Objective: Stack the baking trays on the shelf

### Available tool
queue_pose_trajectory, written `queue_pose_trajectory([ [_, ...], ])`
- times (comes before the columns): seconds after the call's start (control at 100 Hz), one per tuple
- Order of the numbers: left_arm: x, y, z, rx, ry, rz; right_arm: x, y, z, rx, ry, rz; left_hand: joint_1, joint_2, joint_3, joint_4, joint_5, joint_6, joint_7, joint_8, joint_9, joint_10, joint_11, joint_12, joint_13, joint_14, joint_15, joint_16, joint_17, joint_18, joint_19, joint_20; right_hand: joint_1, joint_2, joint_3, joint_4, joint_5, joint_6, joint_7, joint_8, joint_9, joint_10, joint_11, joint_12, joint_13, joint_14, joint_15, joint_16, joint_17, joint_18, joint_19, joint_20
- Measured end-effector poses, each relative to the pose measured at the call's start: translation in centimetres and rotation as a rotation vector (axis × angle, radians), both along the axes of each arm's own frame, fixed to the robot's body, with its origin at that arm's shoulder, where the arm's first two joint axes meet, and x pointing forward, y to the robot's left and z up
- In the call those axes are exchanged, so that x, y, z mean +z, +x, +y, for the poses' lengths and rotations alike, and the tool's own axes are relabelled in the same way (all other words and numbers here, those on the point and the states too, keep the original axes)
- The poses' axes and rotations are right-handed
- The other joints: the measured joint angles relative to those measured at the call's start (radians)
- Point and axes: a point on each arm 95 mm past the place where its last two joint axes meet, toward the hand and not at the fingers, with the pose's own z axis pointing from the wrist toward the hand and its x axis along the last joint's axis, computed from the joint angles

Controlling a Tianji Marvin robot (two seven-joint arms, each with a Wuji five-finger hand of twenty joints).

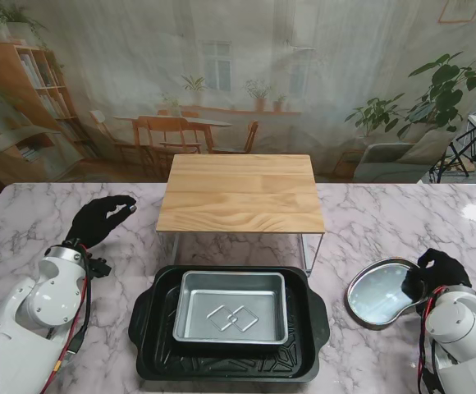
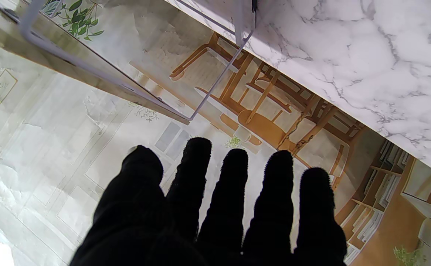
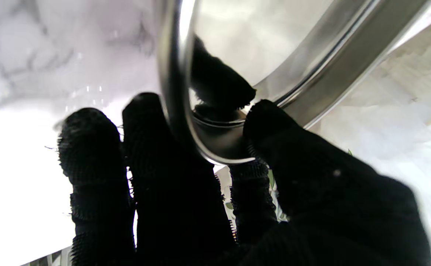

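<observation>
On the marble table (image 1: 41, 213) in front of me stands the wooden shelf (image 1: 240, 193), its top bare and its thin metal legs (image 1: 305, 252) planted just beyond the trays. Nearer to me sits the big black tray (image 1: 148, 324), with the square silver tray (image 1: 231, 306) nested inside it, both flat and untouched.

Off to the right, the oval silver tray (image 1: 377, 293) is tilted, its near rim caught in my right hand (image 1: 439, 275). From the wrist I can see the thumb (image 3: 219, 85) pressing inside the rim and the fingers (image 3: 152, 147) wrapped beneath it, so that's a pinch on the edge. It looks partly lifted, though I can't tell whether its far edge touches the table.

My left hand (image 1: 100, 218) hovers by the shelf's left corner, fingers spread, holding nothing.

Now, doing this well, I'd say: firm up that pinch, because polished metal held by one edge will want to swing or slip. Level it before travelling. Room is good above the shelf, wide open, but the route crosses the shelf's right leg and front edge, so I'd rise above the board first, then move across. The black tray's right handle (image 1: 321, 318) lies near the oval tray.
</observation>
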Motion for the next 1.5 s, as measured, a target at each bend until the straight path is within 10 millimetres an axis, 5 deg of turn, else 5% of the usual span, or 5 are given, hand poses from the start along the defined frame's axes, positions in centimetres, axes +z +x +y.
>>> queue_pose_trajectory([
  [0.39,-0.1,0.1,-0.1,-0.002,0.001,0.005,2.6,-1.3,-1.9,-0.03,0.012,-0.087,0.0,0.0,0.0,0.0,0.0,0.0,0.0,0.0,0.0,0.0,0.0,0.0,-0.004,0.0,0.0,0.0,0.0,0.0,0.0,0.0,0.0,-0.021,0.0,-0.001,0.0,-0.012,-0.001,0.011,0.01,0.002,-0.001,0.013,0.0,0.0,0.027,0.01,0.016,0.0,0.0,0.0],
  [0.89,-0.1,0.1,-0.1,-0.002,0.0,0.007,5.0,-1.4,-1.5,0.019,0.045,-0.142,0.0,0.0,0.0,0.0,0.0,0.001,0.0,0.0,0.0,0.0,0.0,0.0,-0.01,0.0,0.0,0.0,0.0,0.0,0.0,0.0,-0.002,-0.053,0.0,-0.003,0.019,-0.012,-0.013,0.015,0.032,0.004,-0.002,0.026,0.007,0.0,0.074,0.028,0.041,0.001,0.005,0.0],
  [1.32,-0.1,0.1,-0.1,-0.002,0.001,0.01,3.2,-1.2,-1.1,0.003,0.016,-0.11,0.0,0.0,0.0,0.0,0.0,0.005,0.0,0.0,0.0,0.0,0.0,0.0,-0.01,0.0,0.0,0.0,0.0,0.0,0.0,0.0,-0.002,-0.082,0.078,-0.004,0.019,-0.038,-0.053,0.015,0.02,0.004,-0.003,-0.003,-0.001,0.0,0.065,-0.004,0.0,0.002,-0.021,0.0],
  [1.5,-0.2,0.2,-0.2,-0.002,0.002,0.012,2.8,-1.4,-1.1,-0.015,-0.001,-0.076,0.0,0.0,0.0,0.0,0.0,0.005,0.0,0.0,0.0,0.0,0.0,0.0,-0.01,0.0,0.0,0.0,0.0,0.0,0.0,0.0,0.0,-0.122,0.143,-0.004,0.063,-0.099,-0.166,-0.194,0.018,-0.013,-0.003,-0.013,-0.001,0.001,0.023,-0.011,-0.034,0.004,-0.034,-0.001],
])
